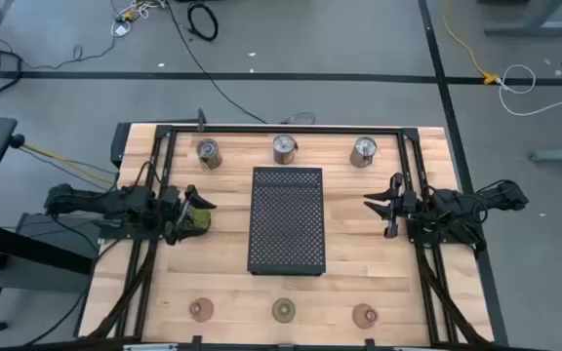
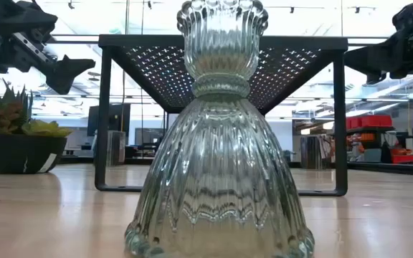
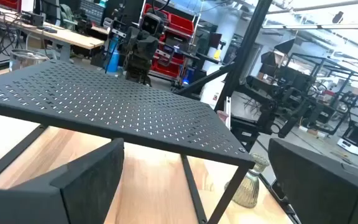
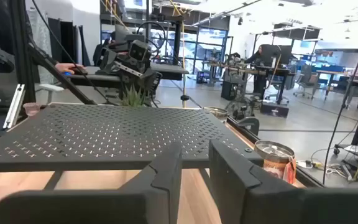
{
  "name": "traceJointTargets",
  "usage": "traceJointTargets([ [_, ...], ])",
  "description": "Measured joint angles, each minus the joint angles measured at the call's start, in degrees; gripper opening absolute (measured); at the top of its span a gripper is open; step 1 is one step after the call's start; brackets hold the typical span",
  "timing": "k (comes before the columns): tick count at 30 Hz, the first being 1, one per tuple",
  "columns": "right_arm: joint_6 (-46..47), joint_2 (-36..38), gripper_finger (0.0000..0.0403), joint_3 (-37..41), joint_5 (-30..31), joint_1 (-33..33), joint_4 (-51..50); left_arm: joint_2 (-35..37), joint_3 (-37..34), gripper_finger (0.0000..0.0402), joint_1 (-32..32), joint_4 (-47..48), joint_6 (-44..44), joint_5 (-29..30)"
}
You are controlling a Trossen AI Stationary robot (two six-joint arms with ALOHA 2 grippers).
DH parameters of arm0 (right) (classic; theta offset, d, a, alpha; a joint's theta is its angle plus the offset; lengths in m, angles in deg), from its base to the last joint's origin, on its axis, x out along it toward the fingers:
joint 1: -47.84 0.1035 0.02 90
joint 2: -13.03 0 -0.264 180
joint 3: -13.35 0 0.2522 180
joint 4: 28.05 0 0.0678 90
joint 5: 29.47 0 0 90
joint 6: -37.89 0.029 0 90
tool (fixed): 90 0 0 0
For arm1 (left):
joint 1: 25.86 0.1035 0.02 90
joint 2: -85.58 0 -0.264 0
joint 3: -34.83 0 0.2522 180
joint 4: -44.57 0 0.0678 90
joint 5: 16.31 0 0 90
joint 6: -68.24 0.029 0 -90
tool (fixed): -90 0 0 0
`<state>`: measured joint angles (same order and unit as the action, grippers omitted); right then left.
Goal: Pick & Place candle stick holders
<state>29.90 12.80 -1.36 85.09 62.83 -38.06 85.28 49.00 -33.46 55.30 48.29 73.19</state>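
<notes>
High view first: we see the wooden table (image 1: 222,283) with the black perforated tray (image 1: 287,220) standing at its centre, and that raised tray is our biggest hazard. Either arm reaching across could clip its edge or legs and shove it into the holders.

The left gripper (image 1: 195,206) hovers to the tray's left with its fingers spread, right over the small green plant (image 1: 199,218). We judge a straight descent there would crush or tip the plant. The right gripper (image 1: 375,201) waits on the tray's other side, its fingers only a narrow gap apart and holding nothing.

The candle stick holders sit in one row, all apart from both grippers. Three silver cups (image 1: 284,148) line the far edge, close to the black frame rail, so we think a closing finger could strike the rail or skid off the shiny metal.

Three glass holders stand along the near edge. In the low view the middle one shows as a ribbed clear-glass holder (image 2: 219,143), flared at the base and narrow at the neck. We expect a grip on that slick neck could slip or topple it.
</notes>
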Motion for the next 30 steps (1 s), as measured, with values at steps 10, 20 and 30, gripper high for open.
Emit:
traceJointTargets([
  [10,0.0,0.0,0.0084,0.0,0.0,0.0,0.0,0.0,0.0,0.0399,0.0,0.0,0.0,0.0],
  [20,0.0,0.0,0.0084,0.0,0.0,0.0,0.0,0.0,0.0,0.0399,0.0,0.0,0.0,0.0],
  [30,0.0,0.0,0.0084,0.0,0.0,0.0,0.0,0.0,0.0,0.0399,0.0,0.0,0.0,0.0],
])
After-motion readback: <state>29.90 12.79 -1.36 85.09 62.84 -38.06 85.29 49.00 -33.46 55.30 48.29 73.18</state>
